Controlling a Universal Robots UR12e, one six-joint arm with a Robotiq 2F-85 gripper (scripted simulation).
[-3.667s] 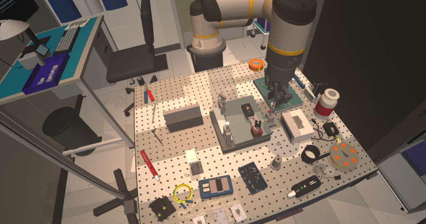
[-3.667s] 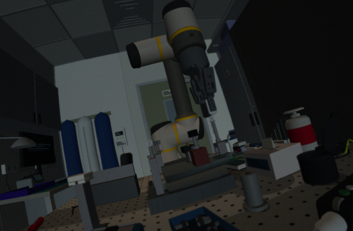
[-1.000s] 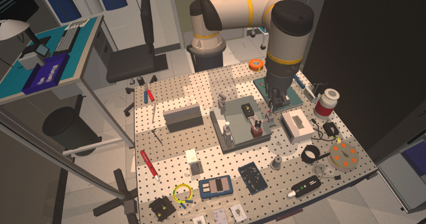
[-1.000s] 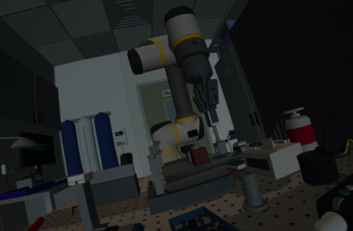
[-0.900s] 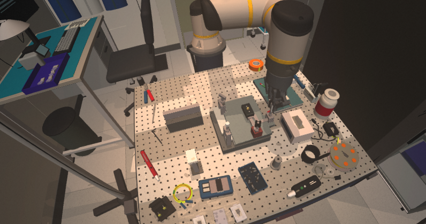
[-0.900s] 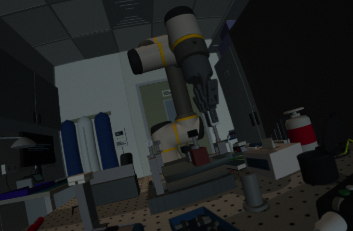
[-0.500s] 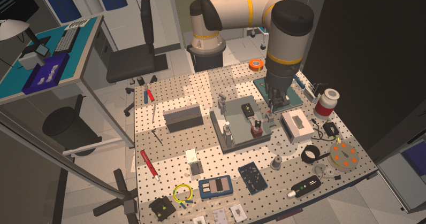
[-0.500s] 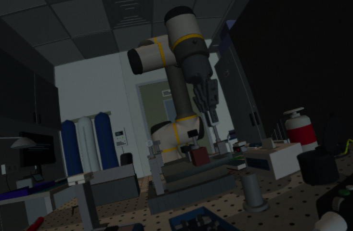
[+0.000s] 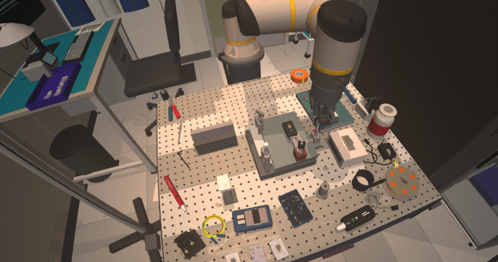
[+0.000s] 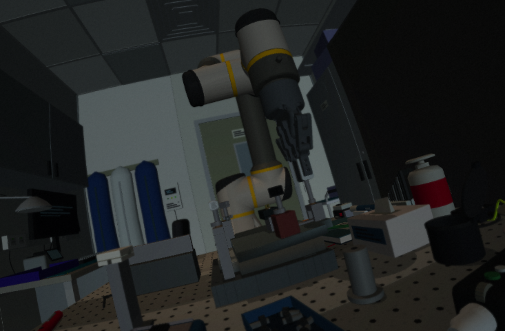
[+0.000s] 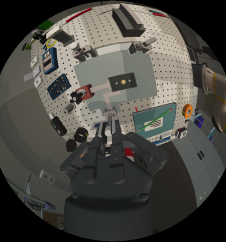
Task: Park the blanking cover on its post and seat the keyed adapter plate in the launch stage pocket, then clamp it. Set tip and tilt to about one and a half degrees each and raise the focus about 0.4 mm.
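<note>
The black keyed adapter plate (image 9: 289,128) (image 11: 122,82) lies in the pocket of the grey launch stage (image 9: 282,143) (image 10: 274,253). A red clamp block with a black knob (image 9: 300,151) (image 10: 283,218) (image 11: 84,93) stands at the stage's near right edge. My gripper (image 9: 316,127) (image 10: 306,175) (image 11: 108,131) is at the stage's right side, pointing straight down. Its fingers are closed around the top of an upright adjuster screw (image 9: 315,135) (image 10: 310,195) (image 11: 108,122). Two more adjuster posts (image 9: 266,152) (image 9: 259,118) stand on the stage's left side. I cannot make out the blanking cover.
A white box (image 9: 347,147) (image 10: 389,228) sits just right of my gripper. A teal pad with a pencil (image 11: 154,120) lies behind it, and a red-and-white bottle (image 9: 381,121) further right. A grey post (image 9: 323,189) (image 10: 362,275) and a blue parts tray (image 9: 295,208) stand in front of the stage.
</note>
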